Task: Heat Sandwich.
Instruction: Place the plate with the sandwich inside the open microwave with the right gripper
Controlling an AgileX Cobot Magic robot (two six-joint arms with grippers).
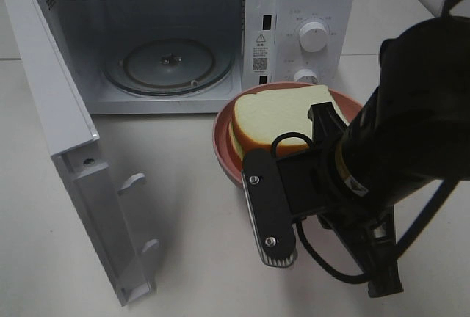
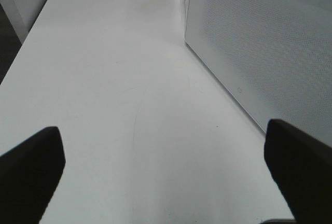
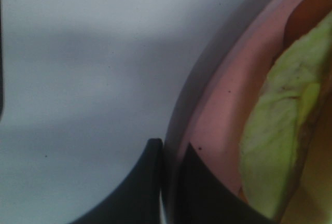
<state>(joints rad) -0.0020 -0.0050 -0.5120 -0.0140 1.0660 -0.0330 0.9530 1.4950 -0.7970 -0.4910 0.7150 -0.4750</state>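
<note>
From high up, the microwave [image 1: 183, 38] stands with its door [image 1: 59, 133] swung wide and the glass turntable [image 1: 169, 64] bare inside. The sandwich [image 1: 283, 119] lies on the pink plate [image 1: 222, 137] held above the table [image 1: 183, 207], outside the microwave, just in front of its knobs [image 1: 314, 37]. My right arm [image 1: 382, 148] reaches over the side of the plate farthest from the microwave and my hand shows in this view.

From my left wrist, my left hand [image 2: 165, 167] is released, its two dark fingers [image 2: 31, 167] set wide apart above bare table [image 2: 119, 94], with a white dotted face of the microwave [image 2: 259, 53] close beside it.

From my right wrist, my right hand [image 3: 171, 149] is clenched on the plate [image 3: 218, 110]: one finger sits outside the rim, the other inside it. The sandwich [image 3: 280, 130] shows its green filling just beyond the fingers.
</note>
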